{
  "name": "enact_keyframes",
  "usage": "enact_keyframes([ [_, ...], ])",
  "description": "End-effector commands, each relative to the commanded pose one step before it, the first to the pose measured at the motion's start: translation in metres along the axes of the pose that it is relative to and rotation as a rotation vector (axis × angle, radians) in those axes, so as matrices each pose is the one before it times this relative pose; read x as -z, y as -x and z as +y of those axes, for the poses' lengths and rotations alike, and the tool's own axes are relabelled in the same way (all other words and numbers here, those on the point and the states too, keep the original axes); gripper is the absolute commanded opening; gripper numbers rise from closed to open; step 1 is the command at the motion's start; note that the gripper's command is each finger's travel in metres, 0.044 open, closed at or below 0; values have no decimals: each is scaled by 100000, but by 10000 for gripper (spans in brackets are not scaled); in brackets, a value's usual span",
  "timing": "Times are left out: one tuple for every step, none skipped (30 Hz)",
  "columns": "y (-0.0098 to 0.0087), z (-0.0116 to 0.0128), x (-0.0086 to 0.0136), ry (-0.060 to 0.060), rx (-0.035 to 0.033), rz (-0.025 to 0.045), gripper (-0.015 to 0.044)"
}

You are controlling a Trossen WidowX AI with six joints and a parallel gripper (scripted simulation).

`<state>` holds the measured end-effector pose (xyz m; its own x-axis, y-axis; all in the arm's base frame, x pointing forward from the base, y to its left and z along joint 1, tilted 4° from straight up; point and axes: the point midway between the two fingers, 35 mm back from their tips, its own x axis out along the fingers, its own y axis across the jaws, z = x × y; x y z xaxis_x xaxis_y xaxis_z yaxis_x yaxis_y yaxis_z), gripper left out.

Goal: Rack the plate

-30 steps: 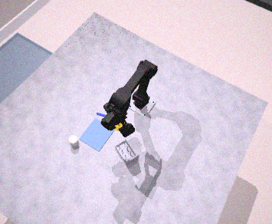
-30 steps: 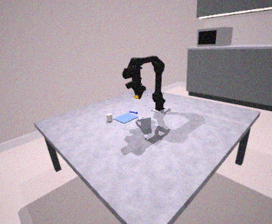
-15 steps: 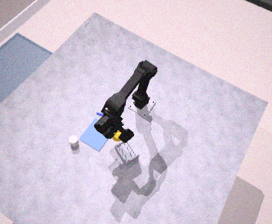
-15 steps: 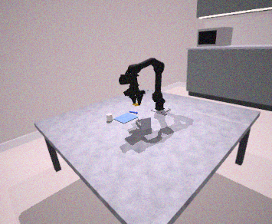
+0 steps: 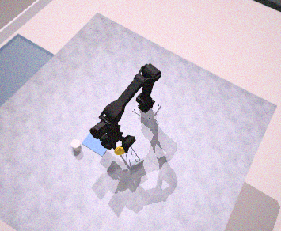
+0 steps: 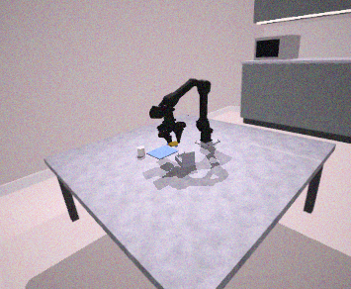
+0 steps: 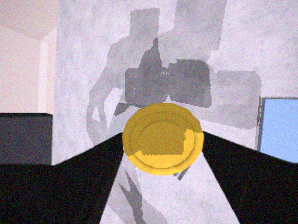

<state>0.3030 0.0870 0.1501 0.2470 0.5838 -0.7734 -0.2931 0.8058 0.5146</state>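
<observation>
The yellow round plate [image 5: 119,150] [image 6: 173,144] [image 7: 162,115] is held between the fingers of my gripper [image 5: 119,148] [image 6: 173,142] [image 7: 161,136], which is shut on it. The wrist view shows its round face; the exterior view shows it as a thin, low shape, so it is not upright. It hangs above the table near the end of the small grey dish rack [image 5: 137,164] [image 6: 188,159]. The fingers and plate cover part of the rack in the top view. In the wrist view the plate hides most of the rack, and its slots cannot be made out.
A light blue mat [image 5: 94,145] [image 6: 161,152] [image 7: 281,125] lies beside the rack. A small white cup [image 5: 76,145] [image 6: 140,151] stands beyond the mat. The arm's base is on the rack's other side. Arm shadows fall around the rack.
</observation>
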Motion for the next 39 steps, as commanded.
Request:
enact_keyframes([
  [-1044,-542,-182,9579,-8688,-5980,0],
  [-162,-111,-4,2152,-1703,-1450,0],
  [-149,-109,8,2175,-1667,-1483,0],
  [-136,-106,20,2198,-1631,-1515,0],
  [-123,-102,32,2221,-1595,-1545,0],
  [-110,-98,43,2244,-1558,-1573,0],
  [-97,-92,54,2267,-1520,-1601,0],
  [-84,-85,64,2290,-1483,-1627,0],
  [-61,-105,88,2163,-1211,-1481,0],
  [-50,-96,95,2147,-1159,-1478,0],
  [-39,-87,102,2165,-1126,-1496,0],
  [-29,-78,109,2182,-1094,-1513,0],
  [-19,-69,115,2200,-1061,-1530,0],
  [-8,-59,121,2217,-1028,-1545,0],
  [2,-48,126,2234,-995,-1559,0],
  [11,-37,131,2251,-962,-1573,0],
  [21,-26,134,2268,-930,-1585,0],
  [30,-14,137,2285,-897,-1597,0],
  [31,38,113,2444,-1122,-1830,0],
  [41,52,116,2493,-1099,-1862,0],
  [52,66,116,2513,-1063,-1873,0],
  [62,80,116,2533,-1027,-1882,0],
  [71,95,115,2553,-992,-1890,0],
  [80,109,112,2572,-958,-1898,0],
  [89,124,109,2591,-923,-1904,0],
  [97,139,105,2610,-890,-1910,0],
  [105,154,100,2628,-856,-1914,0],
  [112,169,93,2646,-823,-1918,0],
  [119,184,86,2663,-791,-1921,0],
  [125,198,78,2680,-760,-1923,0],
  [130,213,69,2697,-728,-1924,0],
  [136,227,60,2713,-698,-1925,0],
  [140,241,49,2729,-668,-1925,0],
  [144,254,37,2744,-639,-1924,0],
  [148,267,25,2759,-610,-1923,0],
  [150,279,12,2774,-582,-1922,0],
  [153,291,-2,2788,-555,-1919,0],
  [154,303,-16,2801,-528,-1917,0],
  [129,259,-26,2336,-418,-1589,0],
])
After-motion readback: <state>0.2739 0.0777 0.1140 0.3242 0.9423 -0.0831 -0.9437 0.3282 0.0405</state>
